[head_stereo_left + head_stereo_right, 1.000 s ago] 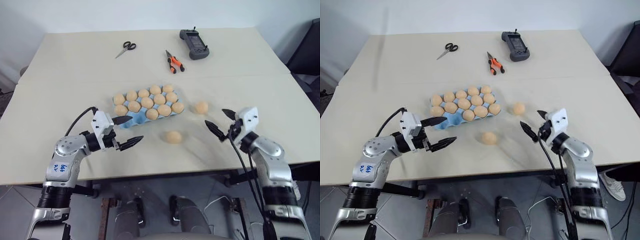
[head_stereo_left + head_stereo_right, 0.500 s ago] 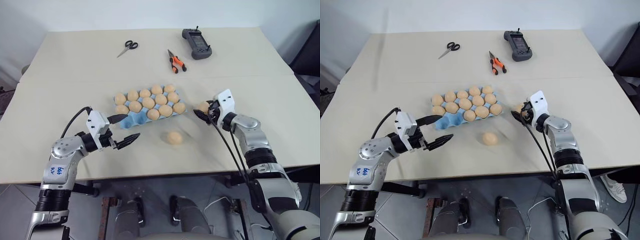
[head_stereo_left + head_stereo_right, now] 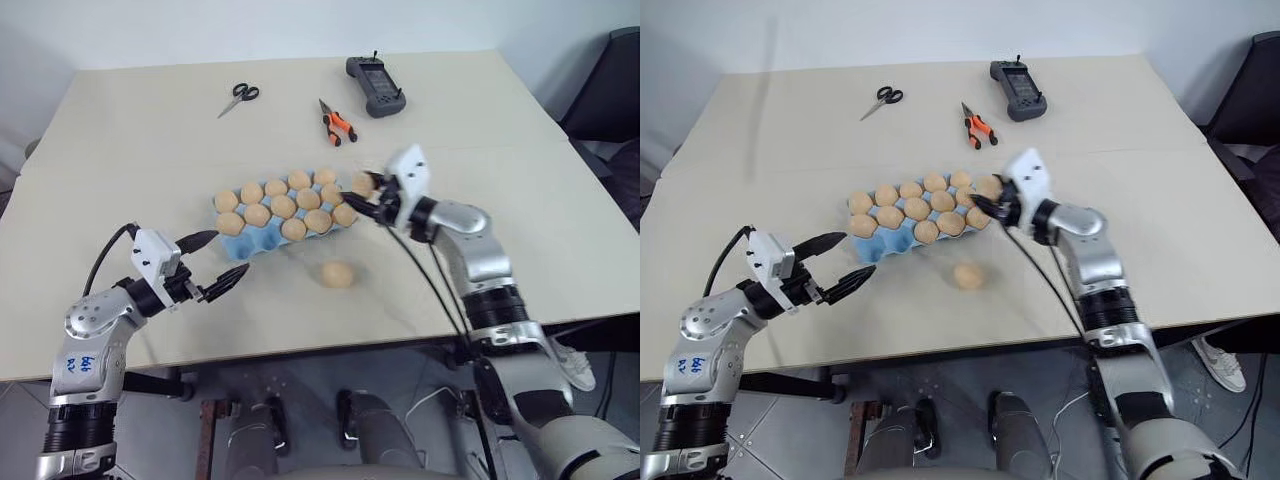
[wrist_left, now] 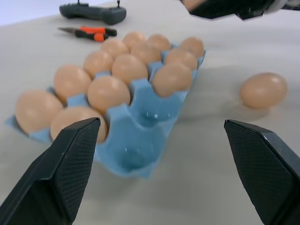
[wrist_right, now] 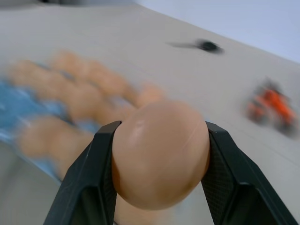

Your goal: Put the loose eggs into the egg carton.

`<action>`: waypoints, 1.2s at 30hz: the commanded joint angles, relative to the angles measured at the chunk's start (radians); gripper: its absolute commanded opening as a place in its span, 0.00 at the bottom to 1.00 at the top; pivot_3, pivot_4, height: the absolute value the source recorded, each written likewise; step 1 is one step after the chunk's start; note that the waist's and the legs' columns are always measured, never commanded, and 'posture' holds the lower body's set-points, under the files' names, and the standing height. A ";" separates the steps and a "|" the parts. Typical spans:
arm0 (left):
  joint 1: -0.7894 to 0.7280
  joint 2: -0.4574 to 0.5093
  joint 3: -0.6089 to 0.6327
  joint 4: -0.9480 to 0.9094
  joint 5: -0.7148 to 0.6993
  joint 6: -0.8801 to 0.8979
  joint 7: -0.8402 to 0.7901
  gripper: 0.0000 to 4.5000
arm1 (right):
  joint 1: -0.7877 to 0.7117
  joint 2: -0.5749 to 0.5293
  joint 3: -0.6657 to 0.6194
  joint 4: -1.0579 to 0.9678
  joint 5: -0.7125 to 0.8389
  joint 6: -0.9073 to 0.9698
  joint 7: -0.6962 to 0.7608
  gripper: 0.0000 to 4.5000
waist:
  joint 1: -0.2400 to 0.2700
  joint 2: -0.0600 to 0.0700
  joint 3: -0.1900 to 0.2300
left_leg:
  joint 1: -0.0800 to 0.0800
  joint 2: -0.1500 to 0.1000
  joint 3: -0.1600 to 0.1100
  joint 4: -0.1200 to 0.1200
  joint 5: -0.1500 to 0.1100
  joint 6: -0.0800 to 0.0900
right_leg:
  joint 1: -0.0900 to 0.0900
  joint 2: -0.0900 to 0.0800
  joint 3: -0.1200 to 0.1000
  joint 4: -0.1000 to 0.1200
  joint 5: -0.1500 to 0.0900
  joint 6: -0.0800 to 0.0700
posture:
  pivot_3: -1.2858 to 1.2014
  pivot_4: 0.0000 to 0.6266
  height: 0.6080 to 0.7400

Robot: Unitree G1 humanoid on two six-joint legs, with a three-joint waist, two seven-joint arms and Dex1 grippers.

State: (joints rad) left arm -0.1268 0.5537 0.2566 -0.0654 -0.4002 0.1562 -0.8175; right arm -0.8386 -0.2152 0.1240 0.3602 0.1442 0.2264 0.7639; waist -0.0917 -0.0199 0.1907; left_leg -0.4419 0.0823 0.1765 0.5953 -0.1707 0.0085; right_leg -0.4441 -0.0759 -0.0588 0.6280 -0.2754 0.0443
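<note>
The light blue egg carton [image 3: 255, 243] lies mid-table with eggs in most cups; two cups at its near left end are bare [image 4: 140, 117]. One loose egg [image 3: 338, 274] rests on the table just in front of the carton, also seen as the egg [image 4: 263, 90]. My right gripper [image 3: 364, 192] is shut on another egg [image 5: 161, 154], held off the table at the carton's right end. My left gripper [image 3: 233, 251] stands open and empty at the carton's near left corner, its fingers [image 4: 70, 164] spread wide apart.
Scissors [image 3: 238, 97], orange-handled pliers [image 3: 335, 122] and a black handheld controller [image 3: 370, 86] lie at the far side of the table. A dark chair [image 3: 610, 80] stands off the right edge. Bare tabletop surrounds the carton.
My right gripper shut on the egg lying right of the carton, lifted it and carried it left to the carton's right end. The left gripper drew back to the left.
</note>
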 commanded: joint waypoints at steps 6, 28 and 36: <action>0.063 0.005 0.055 -0.051 -0.021 -0.024 0.035 1.00 | -0.084 0.193 0.132 0.028 -0.053 0.078 -0.072 0.44 | 0.009 -0.003 -0.002 | -0.001 0.000 0.000 -0.003 0.000 -0.001 | -0.001 -0.002 -0.001 -0.003 0.000 -0.001 | 0.52 0.24 1.00; 0.070 0.015 0.043 -0.079 -0.033 -0.003 0.034 1.00 | 0.182 -0.102 -0.014 -0.292 0.058 0.036 0.123 0.99 | 0.017 -0.005 -0.003 | -0.003 -0.001 0.000 -0.012 0.001 -0.004 | -0.002 -0.002 -0.004 -0.009 -0.001 -0.002 | 0.52 0.24 1.00; 0.036 0.031 0.002 -0.076 -0.037 0.037 -0.009 1.00 | 0.500 -0.301 -0.244 -0.388 0.163 -0.147 0.188 0.99 | 0.019 -0.005 -0.003 | -0.001 -0.001 -0.001 -0.012 0.001 -0.004 | 0.000 0.001 -0.004 -0.011 -0.001 -0.002 | 0.52 0.24 1.00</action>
State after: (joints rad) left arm -0.0822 0.5700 0.2580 -0.1105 -0.4117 0.1878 -0.8155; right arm -0.3538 -0.5032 -0.0748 0.0191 0.2691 0.1338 0.9364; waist -0.0725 -0.0252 0.1877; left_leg -0.4423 0.0815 0.1754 0.5840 -0.1696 0.0048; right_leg -0.4441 -0.0749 -0.0624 0.6170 -0.2766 0.0423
